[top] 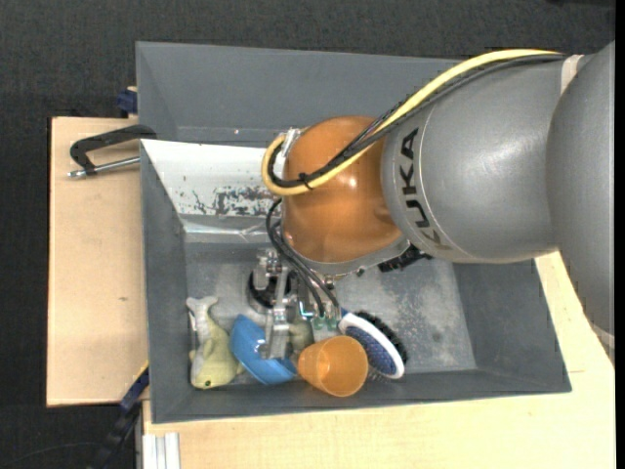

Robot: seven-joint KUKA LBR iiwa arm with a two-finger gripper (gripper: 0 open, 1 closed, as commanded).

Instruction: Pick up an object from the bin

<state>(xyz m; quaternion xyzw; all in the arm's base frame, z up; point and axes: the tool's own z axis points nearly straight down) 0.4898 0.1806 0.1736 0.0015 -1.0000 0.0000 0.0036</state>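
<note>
1. Dark carpet (293, 8) surrounds the grey bin (444, 311). The arm (488, 154) reaches in from the right, and its orange cover (337, 198) sits over the bin's middle.
2. Four things lie in a row along the near wall, mostly left of centre. From left to right they are a pale yellow toy (209, 358), a blue bowl (252, 352), an orange cup (335, 365) and a blue-and-white brush (379, 346). Farther back are a black round thing behind the gripper and a black bristly thing under the arm.
3. The gripper (278, 328) hangs low beneath the cover, its tip over the blue bowl's right part. The cup is just beside it on the right. Contact with the bowl cannot be confirmed.
4. Grip state: I cannot tell whether the gripper is released or clenched. Nothing is visibly held in it.
5. Progress, as a judgement: the gripper stands at picking height over the bowl, so the approach looks complete. No secure grasp is evident and the lift is not yet done. All four things in the row rest on the bin floor and none is raised.
</note>
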